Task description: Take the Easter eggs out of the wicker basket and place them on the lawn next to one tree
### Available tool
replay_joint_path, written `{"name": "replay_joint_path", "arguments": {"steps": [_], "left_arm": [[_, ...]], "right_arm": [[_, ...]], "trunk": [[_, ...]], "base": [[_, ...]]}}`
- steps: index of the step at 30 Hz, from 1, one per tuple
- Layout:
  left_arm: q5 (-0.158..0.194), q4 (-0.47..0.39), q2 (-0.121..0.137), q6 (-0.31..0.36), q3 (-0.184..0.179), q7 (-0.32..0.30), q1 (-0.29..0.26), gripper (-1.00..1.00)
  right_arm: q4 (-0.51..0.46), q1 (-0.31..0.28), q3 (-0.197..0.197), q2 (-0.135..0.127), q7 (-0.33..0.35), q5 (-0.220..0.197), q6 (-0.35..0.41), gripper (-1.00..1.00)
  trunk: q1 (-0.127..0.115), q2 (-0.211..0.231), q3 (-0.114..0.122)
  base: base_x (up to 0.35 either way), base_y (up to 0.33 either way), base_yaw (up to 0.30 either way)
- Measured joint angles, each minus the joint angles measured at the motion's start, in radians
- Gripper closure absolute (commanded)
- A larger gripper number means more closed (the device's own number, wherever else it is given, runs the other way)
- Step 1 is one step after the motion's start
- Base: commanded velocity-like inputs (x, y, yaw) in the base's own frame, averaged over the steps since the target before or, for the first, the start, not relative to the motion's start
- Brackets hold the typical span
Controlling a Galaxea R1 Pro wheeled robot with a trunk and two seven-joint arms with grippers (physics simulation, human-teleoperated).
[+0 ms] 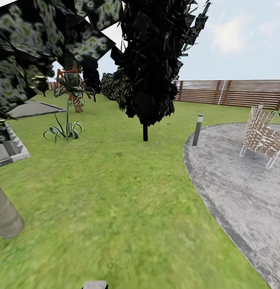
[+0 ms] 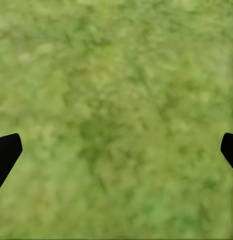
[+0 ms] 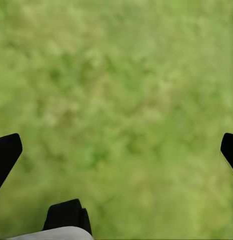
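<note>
Lawn (image 1: 116,200) ahead, pale trunk (image 1: 7,216) left, both end effectors (image 2: 116,150) (image 3: 116,150) released, empty.

Left claw (image 2: 116,150) spread wide, fingertips (image 2: 6,150) far apart, nothing between. Right claw (image 3: 116,150) likewise spread wide, empty, pointing downward.

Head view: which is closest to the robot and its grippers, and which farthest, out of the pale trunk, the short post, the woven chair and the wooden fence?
1. Pale trunk, low at the left edge.
2. Short post, at the paving's edge; the woven chair, right on the paving, looks about level, too close to call.
3. Wooden fence, at the back.
</note>
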Motion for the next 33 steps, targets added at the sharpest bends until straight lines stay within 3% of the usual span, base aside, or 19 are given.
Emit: {"name": "replay_joint_path", "arguments": {"steps": [17,33], "left_arm": [[0.000,0.000,0.000,0.000,0.000,0.000,0.000,-1.00],[0.000,0.000,0.000,0.000,0.000,0.000,0.000,-1.00]], "right_arm": [[0.000,0.000,0.000,0.000,0.000,0.000,0.000,-1.00],[0.000,0.000,0.000,0.000,0.000,0.000,0.000,-1.00]], "trunk": [[0.000,0.000,-0.008],[0.000,0.000,-0.009]], "base": [[0.305,-0.151,0.180],[0.305,-0.139,0.011]]}}
